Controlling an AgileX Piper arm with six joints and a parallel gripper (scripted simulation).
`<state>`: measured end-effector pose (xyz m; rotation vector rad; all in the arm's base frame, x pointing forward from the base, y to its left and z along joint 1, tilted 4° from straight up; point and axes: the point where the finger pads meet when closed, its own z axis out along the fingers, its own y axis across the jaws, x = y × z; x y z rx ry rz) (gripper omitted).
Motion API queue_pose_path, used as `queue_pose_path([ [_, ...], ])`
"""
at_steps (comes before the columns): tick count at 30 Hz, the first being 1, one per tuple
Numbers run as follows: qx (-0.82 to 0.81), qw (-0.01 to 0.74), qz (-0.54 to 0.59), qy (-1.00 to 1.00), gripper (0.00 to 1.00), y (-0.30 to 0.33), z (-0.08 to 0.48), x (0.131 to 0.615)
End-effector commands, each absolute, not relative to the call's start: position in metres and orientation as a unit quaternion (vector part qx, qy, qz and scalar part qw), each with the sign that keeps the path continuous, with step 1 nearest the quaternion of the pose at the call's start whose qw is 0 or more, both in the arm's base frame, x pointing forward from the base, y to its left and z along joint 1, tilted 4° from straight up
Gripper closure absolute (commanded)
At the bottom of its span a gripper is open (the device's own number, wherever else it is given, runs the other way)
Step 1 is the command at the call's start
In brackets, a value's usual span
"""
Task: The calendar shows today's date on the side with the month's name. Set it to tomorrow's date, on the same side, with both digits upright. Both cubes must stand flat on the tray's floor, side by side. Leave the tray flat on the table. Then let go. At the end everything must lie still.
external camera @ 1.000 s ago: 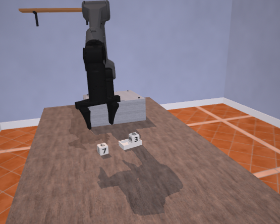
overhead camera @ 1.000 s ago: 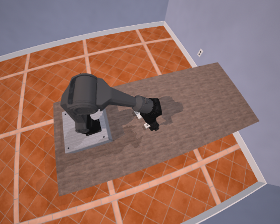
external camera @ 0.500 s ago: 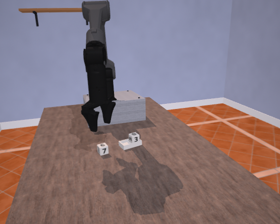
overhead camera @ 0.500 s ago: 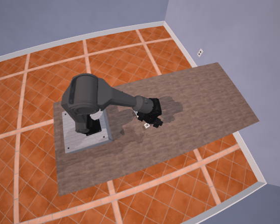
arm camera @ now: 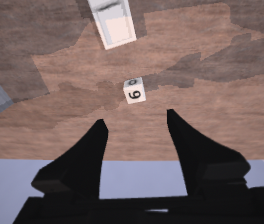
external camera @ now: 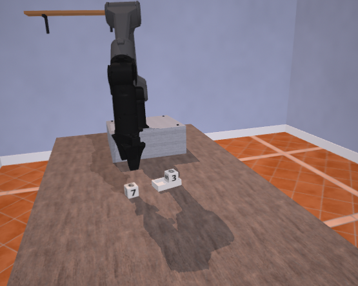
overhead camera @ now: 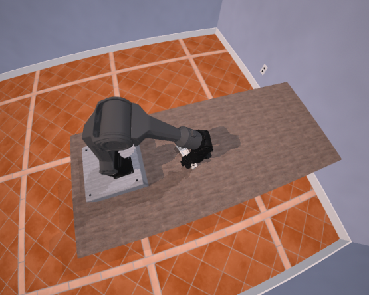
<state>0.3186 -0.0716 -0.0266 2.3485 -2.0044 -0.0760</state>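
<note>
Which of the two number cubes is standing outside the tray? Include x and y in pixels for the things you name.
The cube showing a 7 in the exterior view [external camera: 131,190] [arm camera: 134,91]; the other, showing a 3 [external camera: 171,176], sits in the tray [external camera: 166,186] [arm camera: 120,44].
</note>
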Motion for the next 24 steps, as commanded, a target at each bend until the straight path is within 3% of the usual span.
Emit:
queue_pose_path([
  [1, 0.766, 0.026, -0.026, -0.642, 0.00, -0.0715, -0.0273, 0.3181],
  [7, 0.782, 0.025, -0.027, -0.622, 0.00, -0.0715, -0.0276, 0.3181],
  [8, 0.782, 0.025, -0.027, -0.622, 0.39, -0.0715, -0.0276, 0.3181],
  [24, 0.782, 0.025, -0.027, -0.622, 0.39, -0.0715, -0.0276, 0.3181],
])
